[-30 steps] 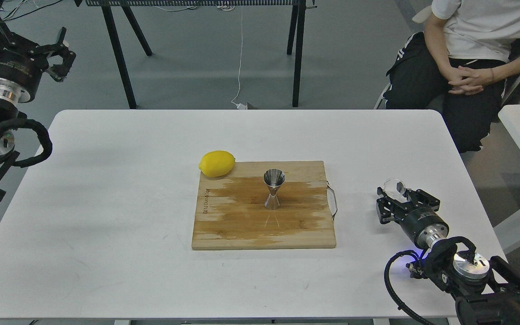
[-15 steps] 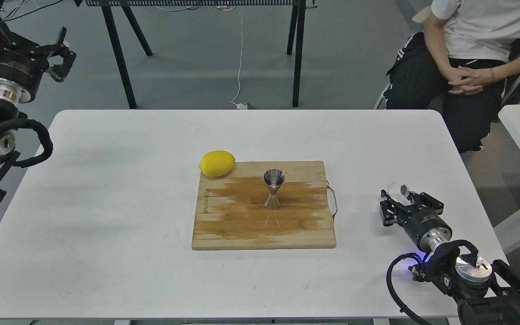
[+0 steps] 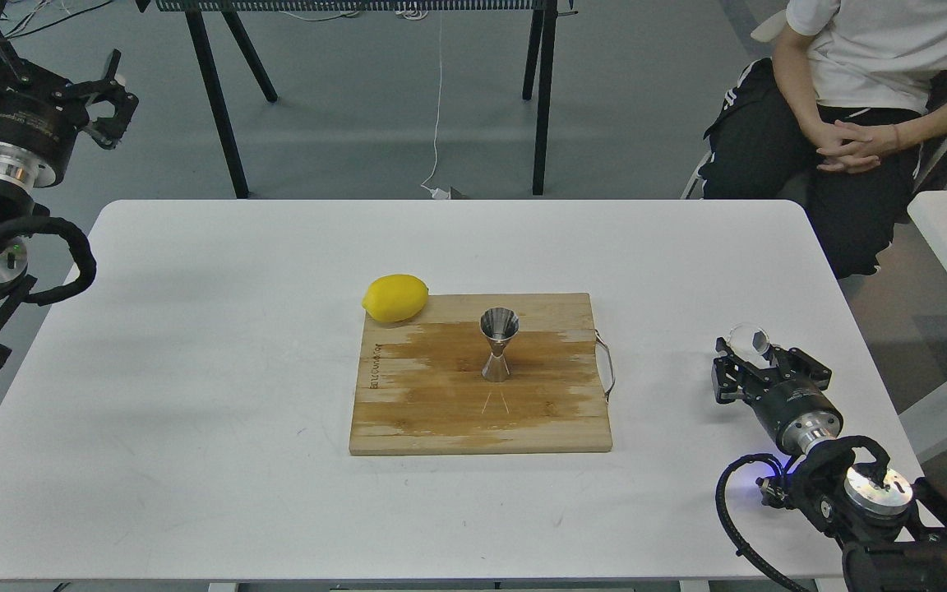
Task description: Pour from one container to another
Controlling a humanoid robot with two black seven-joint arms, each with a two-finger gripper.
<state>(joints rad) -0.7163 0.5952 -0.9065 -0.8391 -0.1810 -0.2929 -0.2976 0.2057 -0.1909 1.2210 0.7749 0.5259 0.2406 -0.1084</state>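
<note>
Glass cup [image 3: 750,338] shifted right with right pincer [image 3: 757,363].

A grey floor [image 3: 375,107] is seen behind the white table [image 3: 194,329]. Black table legs [image 3: 219,99] and a white cable [image 3: 438,107] are spotted farther back, with 1 seated person [image 3: 852,99] at the right.

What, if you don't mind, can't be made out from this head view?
- Glass cup: clear and small, partly behind the right claw; contents unreadable, and whether the claw is shut on it.
- Jigger: its inside is too small to judge.
- Seated person: head cut off by the top edge.
- Left claw: off the table, its fingers spread.
</note>
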